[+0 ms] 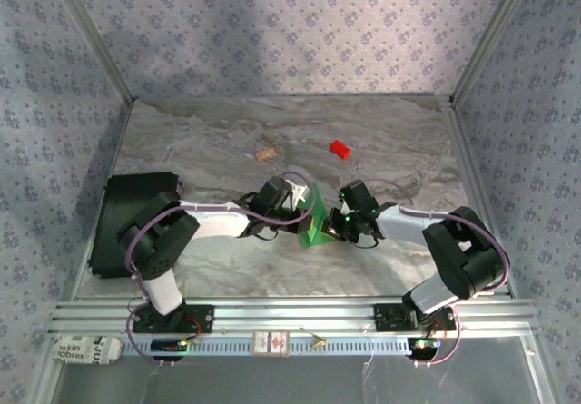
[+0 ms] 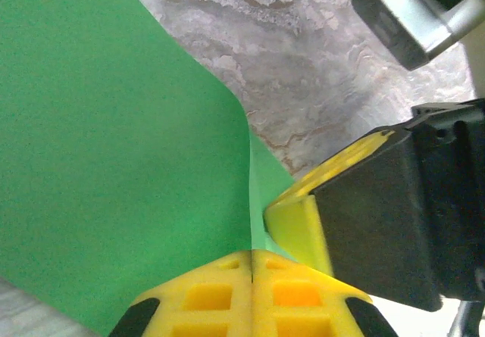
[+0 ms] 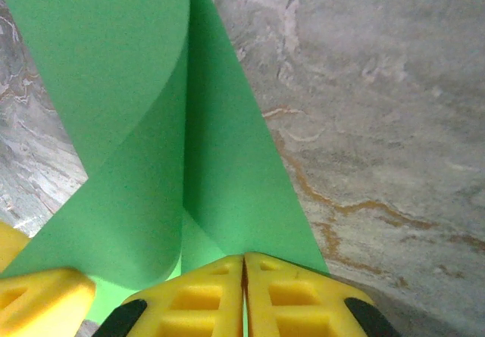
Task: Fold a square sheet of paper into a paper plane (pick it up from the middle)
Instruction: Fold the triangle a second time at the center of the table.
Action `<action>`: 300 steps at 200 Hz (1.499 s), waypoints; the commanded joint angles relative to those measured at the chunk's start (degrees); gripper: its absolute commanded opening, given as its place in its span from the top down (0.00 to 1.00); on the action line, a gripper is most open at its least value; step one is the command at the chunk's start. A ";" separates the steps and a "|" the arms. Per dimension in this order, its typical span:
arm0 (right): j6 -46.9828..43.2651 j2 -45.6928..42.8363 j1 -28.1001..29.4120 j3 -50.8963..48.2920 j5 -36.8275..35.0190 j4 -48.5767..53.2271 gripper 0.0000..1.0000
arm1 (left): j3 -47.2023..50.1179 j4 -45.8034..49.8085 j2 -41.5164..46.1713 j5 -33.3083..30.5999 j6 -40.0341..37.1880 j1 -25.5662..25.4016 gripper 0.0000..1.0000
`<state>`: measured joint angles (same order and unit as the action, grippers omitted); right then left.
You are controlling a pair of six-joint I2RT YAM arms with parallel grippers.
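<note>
**A:** Where's the paper [image 1: 312,230]?

**B:** Mid-table, between the two arms, and it looks to be standing up rather than lying flat. The left gripper [image 2: 251,255] is at its 9 o'clock and the right gripper [image 3: 244,260] at its 3 o'clock. The red block [image 1: 339,150] lies well apart, at about 1 o'clock.

**A:** Are both holding it?

**B:** Not yet. Only the left has its jaws pressed together on the paper, which in both wrist views runs straight into the seam between the yellow fingers. The two grippers sit just beside each other.

**A:** Which step is this?

**B:** An early fold, I'd judge. The paper curls in a soft loop, and I can't see a sharp crease.

**A:** How should it be done well?

**B:** Bring the edges level before pressing, so the crease runs down the middle. Move both arms together, because pulling them apart could tear thin paper. Flatten the loop against the table [image 1: 227,141], not in the air. Let one pinch go only once the other pins the fold.
</note>
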<state>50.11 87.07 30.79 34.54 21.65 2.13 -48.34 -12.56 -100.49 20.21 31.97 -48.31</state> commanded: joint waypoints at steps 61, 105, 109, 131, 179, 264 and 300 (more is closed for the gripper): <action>-0.88 1.61 0.59 0.30 -2.06 4.85 0.90 | -3.53 6.98 -2.06 -5.44 -8.17 0.53 0.97; -1.68 1.69 0.51 0.81 -1.96 6.21 0.90 | -4.78 8.80 -2.43 -7.01 -9.88 0.54 0.97; -1.73 1.62 0.57 0.79 -1.96 6.24 0.90 | -4.96 9.21 -2.51 -7.17 -9.94 0.62 0.97; -1.89 1.64 0.58 0.96 -2.07 6.51 0.90 | -5.34 9.96 -2.61 -7.37 -10.27 0.59 0.97; -1.86 1.54 0.59 1.02 -1.96 6.63 0.90 | -5.36 10.71 -2.43 -8.07 -11.11 0.62 0.97; -2.19 1.40 0.50 0.79 -1.90 6.72 0.90 | -5.63 10.10 -2.59 -8.80 -11.64 0.63 0.97; -2.04 1.26 0.40 0.55 -1.86 6.43 0.90 | -5.76 9.92 -2.70 -9.02 -12.10 0.62 0.97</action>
<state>48.99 87.33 30.94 35.57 21.41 4.10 -52.53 -2.98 -102.48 12.12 21.39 -47.99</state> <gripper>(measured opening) 0.104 0.045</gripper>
